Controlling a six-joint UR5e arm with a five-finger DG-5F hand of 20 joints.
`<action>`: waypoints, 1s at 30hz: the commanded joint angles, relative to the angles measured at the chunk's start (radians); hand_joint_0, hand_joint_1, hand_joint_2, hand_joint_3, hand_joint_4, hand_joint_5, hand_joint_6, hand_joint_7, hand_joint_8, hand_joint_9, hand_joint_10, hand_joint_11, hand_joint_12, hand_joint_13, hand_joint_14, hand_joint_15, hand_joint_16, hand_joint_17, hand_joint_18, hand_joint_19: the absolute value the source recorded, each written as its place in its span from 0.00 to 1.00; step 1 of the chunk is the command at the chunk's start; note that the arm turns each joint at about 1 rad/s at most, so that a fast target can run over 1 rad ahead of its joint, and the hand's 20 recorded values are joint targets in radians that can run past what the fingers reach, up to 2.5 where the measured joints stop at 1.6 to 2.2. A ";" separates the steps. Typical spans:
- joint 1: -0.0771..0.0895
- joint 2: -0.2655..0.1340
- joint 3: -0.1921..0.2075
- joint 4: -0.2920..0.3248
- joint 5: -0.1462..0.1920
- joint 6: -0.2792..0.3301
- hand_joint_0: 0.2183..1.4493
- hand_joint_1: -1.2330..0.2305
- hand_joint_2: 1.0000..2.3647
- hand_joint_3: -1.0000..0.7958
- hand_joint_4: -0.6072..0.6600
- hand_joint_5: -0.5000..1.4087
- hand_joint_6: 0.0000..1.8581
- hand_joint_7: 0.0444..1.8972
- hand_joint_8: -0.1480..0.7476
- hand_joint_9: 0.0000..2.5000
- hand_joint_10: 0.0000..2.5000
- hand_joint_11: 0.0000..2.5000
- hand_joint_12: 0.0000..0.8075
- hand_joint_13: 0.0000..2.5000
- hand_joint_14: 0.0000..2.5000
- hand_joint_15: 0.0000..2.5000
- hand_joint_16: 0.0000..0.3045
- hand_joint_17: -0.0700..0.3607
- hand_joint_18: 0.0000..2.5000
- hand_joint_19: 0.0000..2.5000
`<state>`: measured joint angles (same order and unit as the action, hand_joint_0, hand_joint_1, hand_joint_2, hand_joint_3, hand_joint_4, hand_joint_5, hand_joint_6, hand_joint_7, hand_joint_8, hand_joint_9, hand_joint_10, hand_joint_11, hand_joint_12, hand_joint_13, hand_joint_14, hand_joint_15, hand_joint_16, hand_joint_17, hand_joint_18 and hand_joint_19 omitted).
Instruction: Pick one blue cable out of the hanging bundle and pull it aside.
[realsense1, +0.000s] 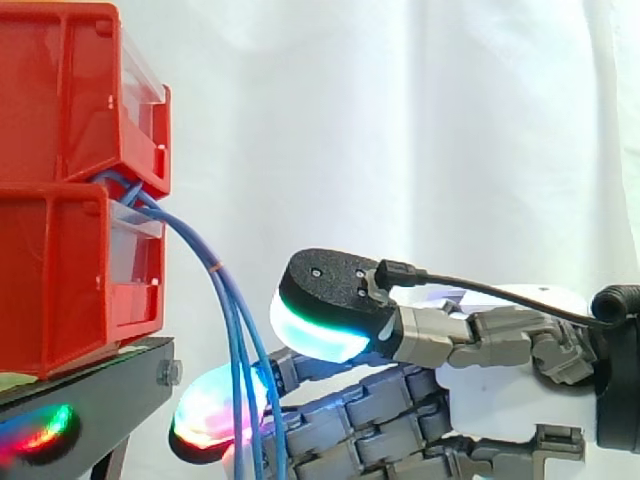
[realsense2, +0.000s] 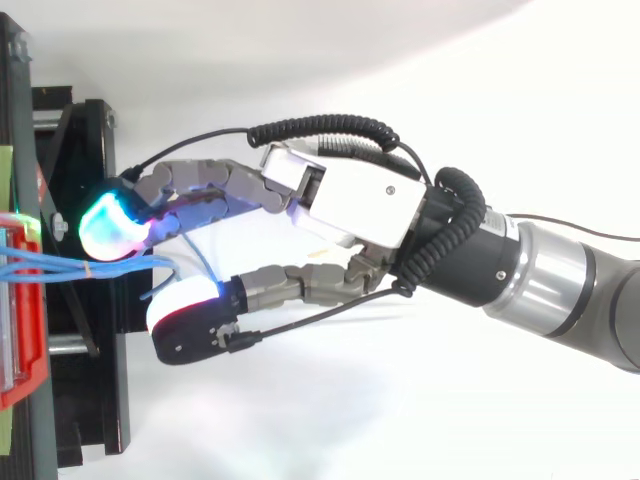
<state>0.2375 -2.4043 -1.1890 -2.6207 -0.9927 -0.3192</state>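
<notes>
Several blue cables (realsense1: 232, 320) come out between the two stacked red bins (realsense1: 60, 100) and hang down in a bundle in front of the black stand (realsense1: 90, 385). One cable carries a small orange mark. My hand (realsense2: 350, 205) reaches in from the right at the height of the bundle. Its fingers stretch nearly straight toward the stand, one fingertip (realsense2: 110, 222) glowing cyan-green. The thumb pad (realsense1: 315, 325) sits apart from them. The cables (realsense2: 100, 265) run through the gap between thumb and fingers; I see no pinch on any of them. The hand is open.
The red bins' front edge (realsense2: 15, 330) and the stand's black frame (realsense2: 90, 400) lie just left of the fingertips. A white curtain hangs behind, and white floor spreads below and to the right of the arm.
</notes>
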 joint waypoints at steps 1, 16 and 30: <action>0.006 -0.001 0.002 0.007 -0.006 -0.011 0.23 0.44 0.00 0.28 0.65 0.18 0.27 0.39 0.43 0.29 0.00 0.08 0.34 0.24 0.01 0.12 0.14 0.38 0.15 0.11; 0.020 0.001 0.002 -0.001 -0.027 0.031 0.24 0.44 0.00 0.28 0.67 0.21 0.27 0.54 0.43 0.32 0.00 0.11 0.34 0.27 0.01 0.14 0.14 0.38 0.16 0.12; 0.011 0.001 0.006 -0.002 -0.047 0.126 0.26 0.45 0.00 0.29 0.64 0.22 0.27 0.62 0.42 0.34 0.00 0.13 0.33 0.28 0.01 0.15 0.13 0.37 0.17 0.12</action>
<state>0.2517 -2.4039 -1.1862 -2.6231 -1.0329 -0.2161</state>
